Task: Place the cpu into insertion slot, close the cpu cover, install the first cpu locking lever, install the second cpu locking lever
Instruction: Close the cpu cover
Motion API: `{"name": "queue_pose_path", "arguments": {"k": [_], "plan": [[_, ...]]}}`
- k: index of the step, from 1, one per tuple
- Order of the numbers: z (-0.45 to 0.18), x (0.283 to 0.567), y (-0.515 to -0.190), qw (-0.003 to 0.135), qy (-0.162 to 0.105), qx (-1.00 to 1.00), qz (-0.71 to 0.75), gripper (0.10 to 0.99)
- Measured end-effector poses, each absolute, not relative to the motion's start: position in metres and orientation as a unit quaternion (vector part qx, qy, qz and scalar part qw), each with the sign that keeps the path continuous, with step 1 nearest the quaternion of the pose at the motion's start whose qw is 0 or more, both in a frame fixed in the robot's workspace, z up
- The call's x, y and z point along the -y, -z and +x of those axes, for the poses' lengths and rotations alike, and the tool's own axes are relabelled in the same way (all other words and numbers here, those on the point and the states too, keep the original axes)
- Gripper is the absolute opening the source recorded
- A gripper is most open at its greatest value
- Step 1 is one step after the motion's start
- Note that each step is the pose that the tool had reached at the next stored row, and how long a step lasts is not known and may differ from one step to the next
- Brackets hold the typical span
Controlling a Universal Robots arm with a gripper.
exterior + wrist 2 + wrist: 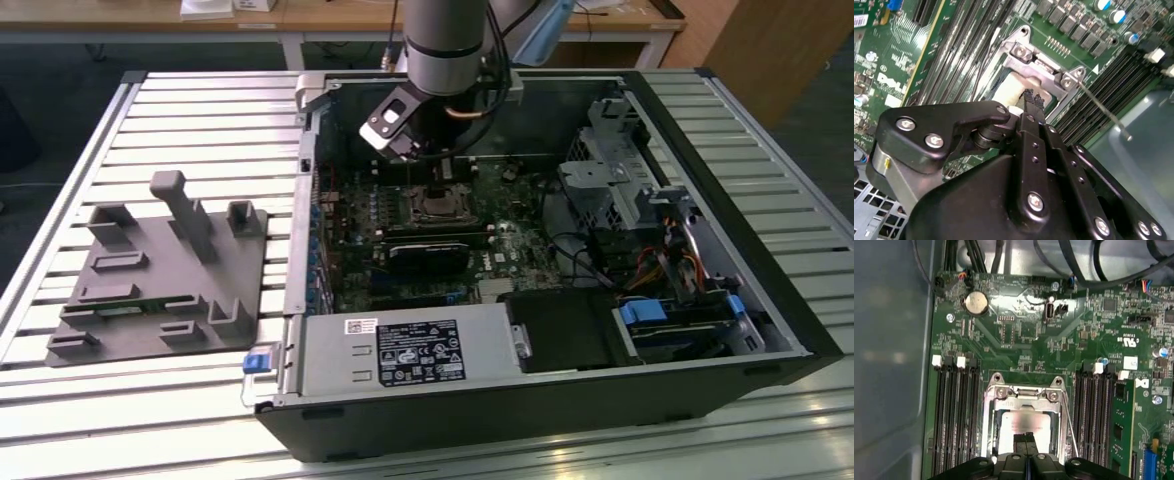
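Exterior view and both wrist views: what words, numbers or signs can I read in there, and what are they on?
White label on the silver metal power supply box: print and symbols too small to read.
White stickers on the green circuit board, first wrist view: too small to read.
White logo printed on that board, second wrist view: a maker's name turned sideways, not quoted here.

— Where does the light come from?
— From overhead. In the exterior view the table glares white along its near edge, while the inside of the case is in shadow.
— And the wrist views?
— In the first wrist view, glare washes over the board and the cpu shines pale. The case blurs to a grey haze. In the second wrist view the tool is dark, with its screws glinting.
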State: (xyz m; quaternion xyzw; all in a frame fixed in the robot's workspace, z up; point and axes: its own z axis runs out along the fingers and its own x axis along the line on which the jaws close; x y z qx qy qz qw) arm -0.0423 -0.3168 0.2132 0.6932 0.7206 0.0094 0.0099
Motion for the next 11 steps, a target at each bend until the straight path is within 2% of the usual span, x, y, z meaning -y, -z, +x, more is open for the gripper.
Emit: {"name": "queue_pose_path", "arguments": {"k": [11], "plan": [[-0.0504,0.3168,-0.2061,0.010,-0.010,-0.721,0.693,0.106]]}}
